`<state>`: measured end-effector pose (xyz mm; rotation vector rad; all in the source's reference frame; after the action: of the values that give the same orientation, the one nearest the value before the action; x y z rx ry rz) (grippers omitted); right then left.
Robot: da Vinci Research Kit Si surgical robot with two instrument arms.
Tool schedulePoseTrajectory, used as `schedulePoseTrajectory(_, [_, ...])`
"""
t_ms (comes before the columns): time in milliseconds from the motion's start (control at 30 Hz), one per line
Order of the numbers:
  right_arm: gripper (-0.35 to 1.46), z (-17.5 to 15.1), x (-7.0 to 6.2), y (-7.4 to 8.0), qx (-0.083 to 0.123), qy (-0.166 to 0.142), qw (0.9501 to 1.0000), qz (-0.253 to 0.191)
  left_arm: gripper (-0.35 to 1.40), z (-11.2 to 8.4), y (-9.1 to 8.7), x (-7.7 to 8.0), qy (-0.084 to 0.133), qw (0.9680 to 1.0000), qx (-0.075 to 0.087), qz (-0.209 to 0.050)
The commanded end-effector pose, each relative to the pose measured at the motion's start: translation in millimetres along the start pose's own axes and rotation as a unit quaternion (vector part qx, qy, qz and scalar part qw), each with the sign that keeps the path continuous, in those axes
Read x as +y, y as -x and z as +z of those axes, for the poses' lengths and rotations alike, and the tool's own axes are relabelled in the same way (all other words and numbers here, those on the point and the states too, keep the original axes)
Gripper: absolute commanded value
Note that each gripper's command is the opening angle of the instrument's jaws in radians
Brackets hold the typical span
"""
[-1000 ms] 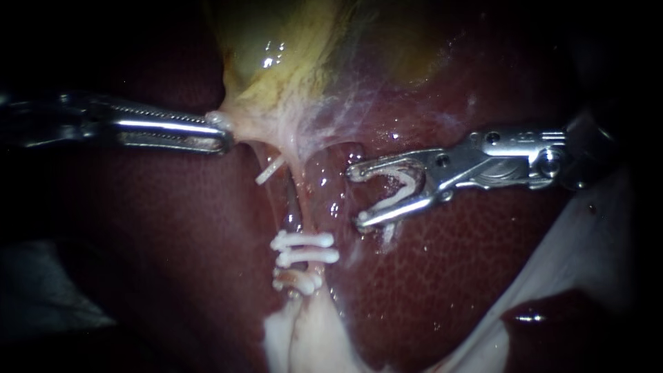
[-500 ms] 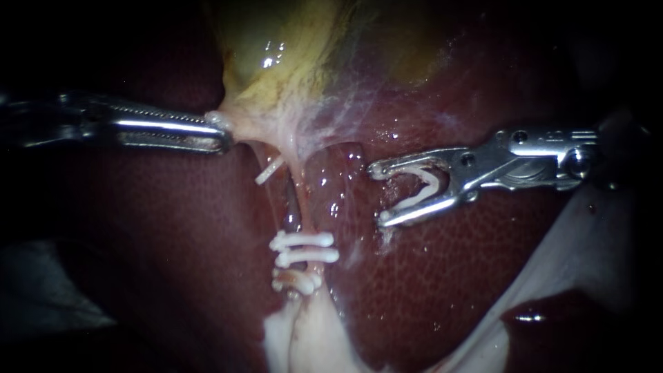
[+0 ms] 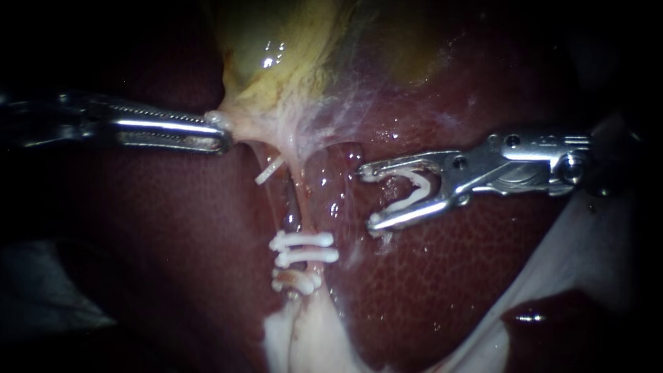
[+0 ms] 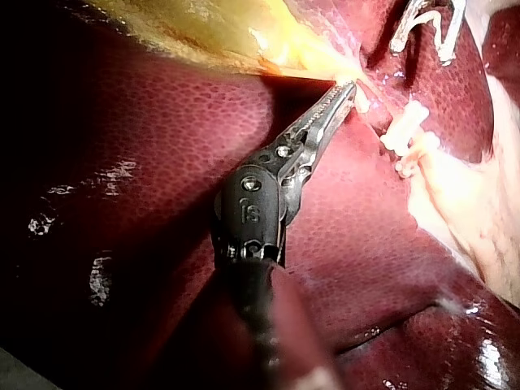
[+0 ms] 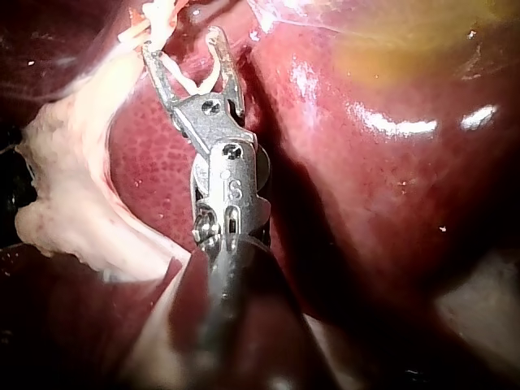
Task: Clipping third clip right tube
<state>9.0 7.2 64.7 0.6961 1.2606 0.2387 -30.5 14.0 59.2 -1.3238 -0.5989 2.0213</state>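
My left instrument [image 3: 219, 138] clamps gallbladder [image 3: 276, 69]; right instrument [image 3: 369, 197] carries open clip [image 3: 414, 195]; straddle tube [image 3: 297, 211] fully above placed clips [image 3: 304, 249] before squeezing.

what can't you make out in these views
Endoscope view: lowest applied clip is half buried in pale tissue; what it grips is hidden.
Endoscope view: left instrument shaft fades into darkness.
Left wrist view: right instrument shows only its jaws; the edge cuts off the rest.
Right wrist view: applied clips cut off likewise.

The text "is" can be read on both instruments, it seems
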Motion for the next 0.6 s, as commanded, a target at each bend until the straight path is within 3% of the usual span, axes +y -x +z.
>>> schedulePoseTrajectory(33, [0.5,0.3,0.0,0.0,-0.001,0.001,1.0,0.009,-0.35,0.0,0.0,0.0,0.0,1.0,0.0,0.0])
schedulePoseTrajectory(600, [0.5,5.5,1.2,2.0,-0.007,-0.007,0.9988,0.048,-0.35,-0.1,0.0,0.0,0.0,1.0,0.0,0.0])
